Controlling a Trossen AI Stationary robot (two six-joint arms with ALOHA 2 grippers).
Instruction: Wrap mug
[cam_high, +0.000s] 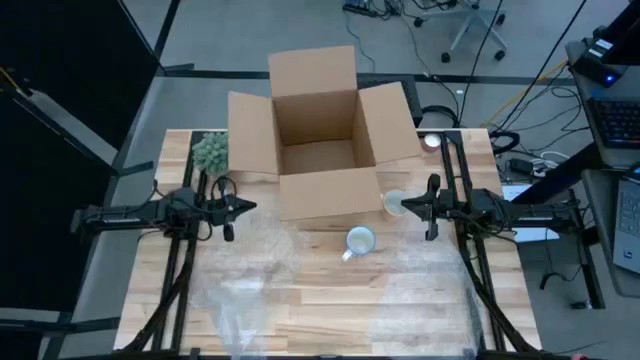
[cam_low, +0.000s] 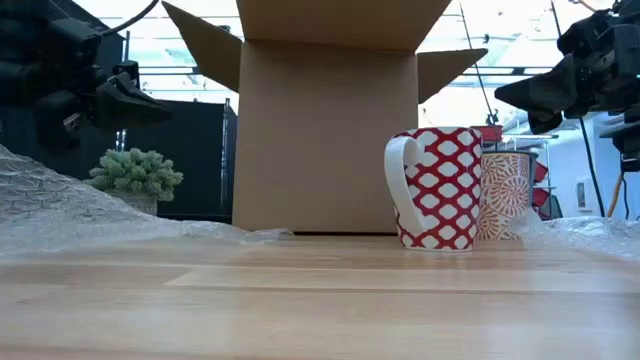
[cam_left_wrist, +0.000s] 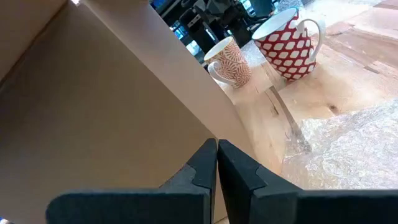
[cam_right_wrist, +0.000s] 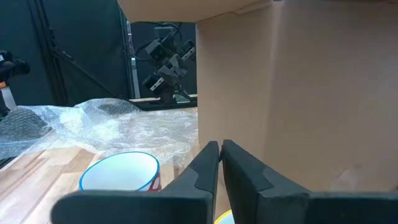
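Note:
A red-and-white patterned mug (cam_low: 437, 187) stands upright on the wooden table (cam_high: 330, 320), just in front of an open cardboard box (cam_high: 320, 130); from above it shows a white inside (cam_high: 358, 241). A second mug with an orange pattern (cam_low: 508, 195) stands beside it, close to the box's near right corner (cam_high: 393, 203). Clear bubble wrap (cam_high: 250, 290) lies spread over the near part of the table. My left gripper (cam_left_wrist: 217, 165) hovers shut at the box's left side (cam_high: 245, 207). My right gripper (cam_right_wrist: 220, 163) hovers shut at the box's right side (cam_high: 405, 207), above the orange mug.
A small green plant (cam_high: 210, 152) stands at the table's far left, beside the box's left flap. The box's flaps stick out on all sides. Crumpled bubble wrap (cam_low: 60, 210) piles up at the left. Bare wood shows between the mugs and the near edge.

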